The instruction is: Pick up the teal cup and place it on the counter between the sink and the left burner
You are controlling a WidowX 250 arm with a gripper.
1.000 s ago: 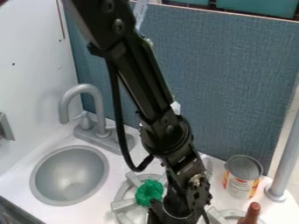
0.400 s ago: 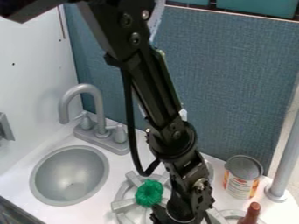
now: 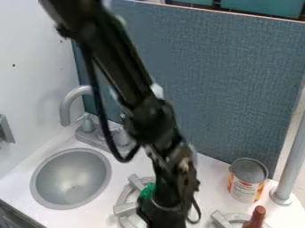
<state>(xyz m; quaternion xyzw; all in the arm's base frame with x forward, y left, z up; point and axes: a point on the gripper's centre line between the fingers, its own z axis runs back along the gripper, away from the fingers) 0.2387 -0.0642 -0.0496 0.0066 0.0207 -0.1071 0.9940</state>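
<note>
Arm [image 3: 146, 113] partly hides green lump [image 3: 146, 190] (can [image 3: 246, 183] stands apart).

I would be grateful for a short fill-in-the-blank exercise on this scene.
The gray faucet stands beside the round ____. The object on the left burner, partly hidden by the robot arm, is colored ____. Near the gray pole stands a labeled tin ____.

Missing words: sink; green; can.
</note>
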